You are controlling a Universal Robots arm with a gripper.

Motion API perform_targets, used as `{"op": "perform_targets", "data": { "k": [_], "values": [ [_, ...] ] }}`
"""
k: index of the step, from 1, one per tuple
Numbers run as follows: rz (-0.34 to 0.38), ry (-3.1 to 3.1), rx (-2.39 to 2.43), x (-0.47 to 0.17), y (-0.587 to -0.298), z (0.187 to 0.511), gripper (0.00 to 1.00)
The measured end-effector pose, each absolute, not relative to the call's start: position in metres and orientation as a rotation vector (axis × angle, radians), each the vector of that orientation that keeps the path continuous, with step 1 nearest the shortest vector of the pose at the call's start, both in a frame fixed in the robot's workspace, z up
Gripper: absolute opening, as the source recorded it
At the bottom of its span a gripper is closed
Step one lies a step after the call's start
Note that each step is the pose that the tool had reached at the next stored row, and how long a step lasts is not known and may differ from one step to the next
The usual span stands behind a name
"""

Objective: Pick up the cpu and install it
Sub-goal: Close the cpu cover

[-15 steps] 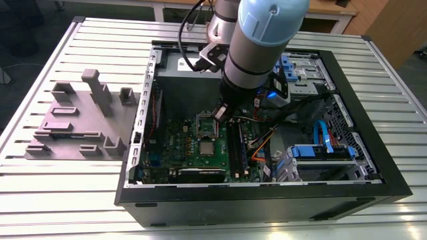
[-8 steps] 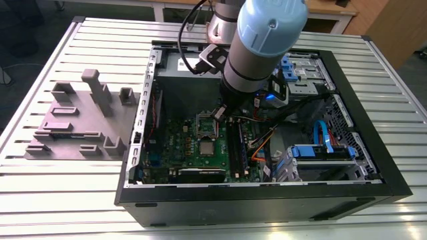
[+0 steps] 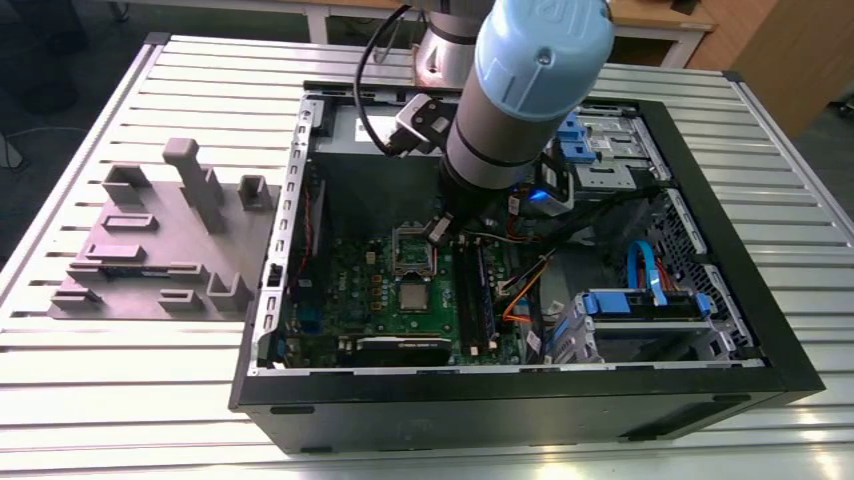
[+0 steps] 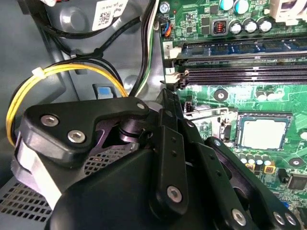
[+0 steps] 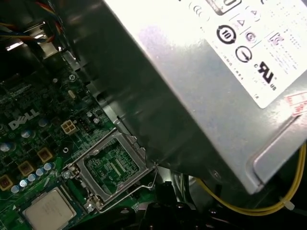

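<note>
the gripper (image 4: 168,96) reaches down into the open computer case (image 3: 747,300) at the centre of the exterior view. its jaws are closed; nothing is between them. just below it in that view lies the socket frame (image 3: 412,252), its window showing bare green board in the first wrist view (image 5: 111,165), so the socket reads as unfilled. the cpu (image 3: 414,296) rests flat on the motherboard (image 3: 340,290) just beside the frame, toward the lower edge of the exterior view; it shows at lower left in the first wrist view (image 5: 48,211) and at right in the second wrist view (image 4: 262,132). it is not yet held. the power supply (image 5: 216,62) crowds the upper right of the first wrist view, which probably explains the steep approach.
</note>
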State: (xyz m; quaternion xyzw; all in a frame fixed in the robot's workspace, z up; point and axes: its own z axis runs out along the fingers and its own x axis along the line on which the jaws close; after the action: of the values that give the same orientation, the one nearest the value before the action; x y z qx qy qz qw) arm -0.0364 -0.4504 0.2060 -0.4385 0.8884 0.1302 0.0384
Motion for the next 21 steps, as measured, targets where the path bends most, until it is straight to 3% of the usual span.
{"op": "perform_targets", "data": {
  "k": [21],
  "values": [
    [0.401,2.724,-1.345,-0.039,-0.4415,0.1968,0.11]
  ]
}}
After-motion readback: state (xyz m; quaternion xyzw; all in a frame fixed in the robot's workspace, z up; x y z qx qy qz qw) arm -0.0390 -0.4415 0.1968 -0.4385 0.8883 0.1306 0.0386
